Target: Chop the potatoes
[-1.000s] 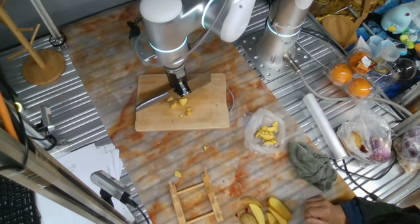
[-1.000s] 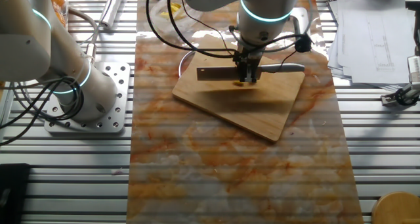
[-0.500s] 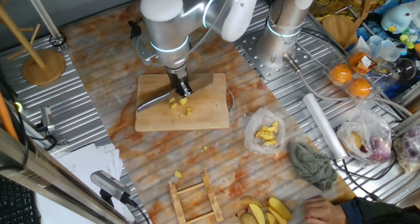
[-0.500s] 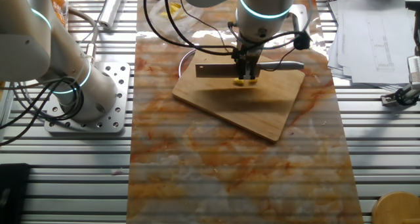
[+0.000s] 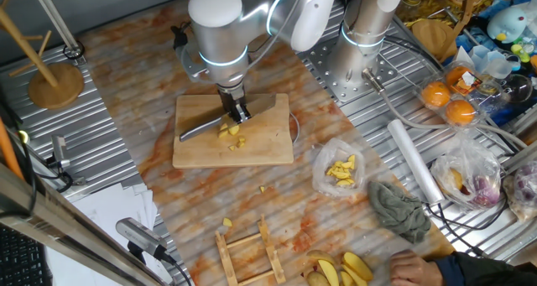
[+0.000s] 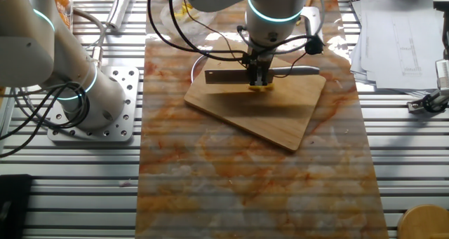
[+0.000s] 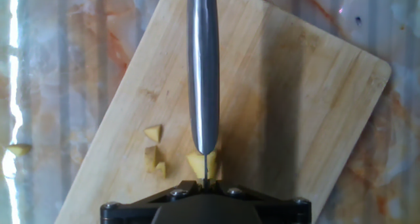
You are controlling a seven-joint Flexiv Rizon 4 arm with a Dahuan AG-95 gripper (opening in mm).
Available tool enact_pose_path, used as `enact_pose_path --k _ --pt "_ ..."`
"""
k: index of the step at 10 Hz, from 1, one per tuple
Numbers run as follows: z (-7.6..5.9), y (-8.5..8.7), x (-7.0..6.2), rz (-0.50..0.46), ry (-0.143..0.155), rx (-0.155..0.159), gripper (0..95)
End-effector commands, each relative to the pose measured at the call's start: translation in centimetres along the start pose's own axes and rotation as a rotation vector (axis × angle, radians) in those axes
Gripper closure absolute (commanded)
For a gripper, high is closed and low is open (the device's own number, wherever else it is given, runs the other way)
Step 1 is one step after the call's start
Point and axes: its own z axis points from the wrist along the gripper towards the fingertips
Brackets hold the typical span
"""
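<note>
Several small pale-yellow potato chunks [image 5: 232,133] lie on the wooden cutting board [image 5: 268,143]. In the hand view the chunks [image 7: 155,133] sit left of and under the knife. My gripper [image 5: 238,112] is shut on a steel knife [image 7: 203,66] and holds it just above the chunks. In the other fixed view the gripper [image 6: 257,80] stands over yellow chunks [image 6: 261,88], with the knife's blade [image 6: 224,76] to the left and its handle to the right. The board also shows in the hand view [image 7: 295,99].
Stray chunks [image 5: 263,188] lie off the board on the marbled mat. A plastic bag of brighter yellow pieces [image 5: 340,170], a grey cloth [image 5: 401,210], a wooden rack [image 5: 252,252] and yellow wedges [image 5: 346,269] sit nearer the front. A second arm's base [image 5: 361,59] stands behind.
My gripper and the knife have shifted a little sideways along the board, over the chunks. The chunks have stayed in place.
</note>
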Motion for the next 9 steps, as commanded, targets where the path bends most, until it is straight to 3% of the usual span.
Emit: enact_pose_path --k 1,3,9 --pt "-0.16 0.14 0.14 0.0 0.002 -0.001 95.0" --pt "-0.82 0.62 0.41 0.001 0.005 0.001 95.0" --pt "-0.2 0.83 -0.17 -0.024 -0.003 0.014 95.0"
